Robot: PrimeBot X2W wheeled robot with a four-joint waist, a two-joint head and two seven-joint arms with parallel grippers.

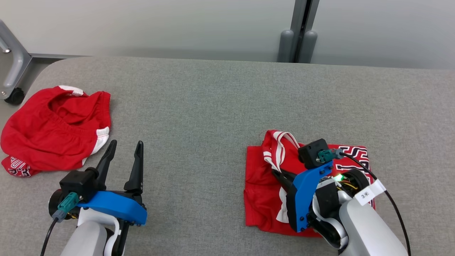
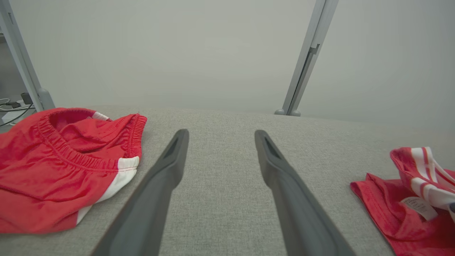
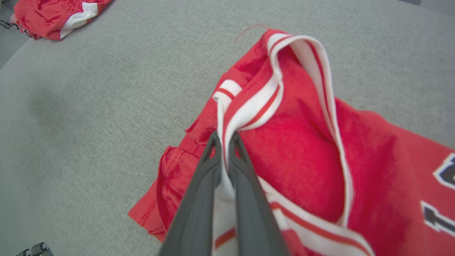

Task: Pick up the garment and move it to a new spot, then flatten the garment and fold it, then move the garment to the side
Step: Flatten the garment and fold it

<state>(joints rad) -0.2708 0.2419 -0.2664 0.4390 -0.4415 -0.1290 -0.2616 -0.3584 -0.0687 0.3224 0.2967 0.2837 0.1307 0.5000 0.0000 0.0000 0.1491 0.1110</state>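
Landmark for everything below: the grey post (image 1: 300,39) (image 2: 305,64) at the far edge of the surface (image 1: 199,106) (image 2: 220,199) (image 3: 89,106).

- garment (image 1: 261,192) (image 2: 384,209) (image 3: 302,153): red jersey, roughly folded, lying on the surface on the robot's side of the post and about in line with it.
- right fingers (image 1: 276,173) (image 3: 224,138): over the garment, near-side of the post. Nearly shut, pinching the white-and-red striped trim (image 1: 275,149) (image 3: 256,103), with white fabric squeezed between the two tips. The trim loop stands up off the rest of the cloth.
- left fingers (image 1: 126,143) (image 2: 221,133): well left of the post, near the robot. Spread wide, nothing between them, well above bare surface.
- red shorts (image 1: 46,131) (image 2: 53,170) (image 3: 49,14): crumpled, far left of the post at the surface's edge. White side panels, elastic waistband facing up.

View differences:
- the right wrist view gives the actual pinch, while the head view has the blue bracket and wrist covering most of it.
- the head view shows black-and-white lettering (image 1: 355,156) on the garment's post-right half, a white tag (image 1: 369,192) on the right arm's cable, and a caster (image 1: 15,96) far left of the post.
- the left wrist view catches a small sewn label (image 2: 419,208) inside the garment's neck.
- the left fingers don't touch the surface.
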